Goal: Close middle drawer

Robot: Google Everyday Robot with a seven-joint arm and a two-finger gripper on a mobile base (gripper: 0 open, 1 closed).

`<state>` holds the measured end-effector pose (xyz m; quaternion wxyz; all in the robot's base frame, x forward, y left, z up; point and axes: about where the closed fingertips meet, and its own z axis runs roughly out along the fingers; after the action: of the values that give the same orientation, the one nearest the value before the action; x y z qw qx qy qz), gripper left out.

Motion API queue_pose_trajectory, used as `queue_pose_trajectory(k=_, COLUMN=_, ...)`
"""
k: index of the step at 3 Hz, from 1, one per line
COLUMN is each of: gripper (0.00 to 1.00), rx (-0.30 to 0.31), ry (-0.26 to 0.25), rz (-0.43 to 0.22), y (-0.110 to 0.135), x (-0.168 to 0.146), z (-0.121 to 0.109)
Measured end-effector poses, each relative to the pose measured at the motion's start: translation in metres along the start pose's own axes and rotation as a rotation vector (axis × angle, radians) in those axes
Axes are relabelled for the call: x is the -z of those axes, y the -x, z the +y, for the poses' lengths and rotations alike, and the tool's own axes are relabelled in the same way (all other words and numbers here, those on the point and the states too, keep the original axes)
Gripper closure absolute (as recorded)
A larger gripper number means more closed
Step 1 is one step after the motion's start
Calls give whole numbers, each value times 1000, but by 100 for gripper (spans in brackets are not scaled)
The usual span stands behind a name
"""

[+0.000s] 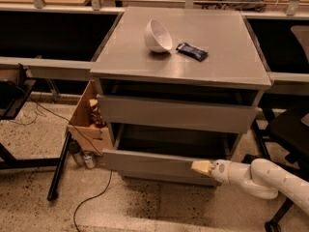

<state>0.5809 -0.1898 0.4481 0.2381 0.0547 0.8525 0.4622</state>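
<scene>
The middle drawer (149,162) is the lower grey wood-grain panel of the cabinet. It stands pulled out, with its dark interior (169,141) showing behind it. My gripper (203,167), with tan fingertips on a white arm, comes in from the lower right. Its tip rests against the right part of that drawer's front panel, and its fingers look pressed together and hold nothing.
The upper drawer front (174,112) stands slightly out under the cabinet top (217,71), which carries a white bowl (157,35) and a dark snack bar (191,51). A cardboard box (87,124), cans (89,159) and a black pole (59,166) are on the left. A dark chair (289,129) is on the right.
</scene>
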Motion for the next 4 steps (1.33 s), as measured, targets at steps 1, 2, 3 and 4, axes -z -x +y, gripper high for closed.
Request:
queue_pose_trajectory(k=1, gripper=100, rx=-13, ry=-20, rz=-35, y=15, x=-10, z=3)
queue_pose_trajectory(k=2, gripper=100, rx=-10, ry=-30, rz=-29, y=25, x=-26, z=6)
queue_pose_trajectory(k=3, gripper=100, rx=9, ry=-31, rz=-11, y=38, x=-45, z=13)
queue_pose_trajectory(k=4, gripper=100, rx=28, ry=-38, rz=2, y=52, x=-64, z=21)
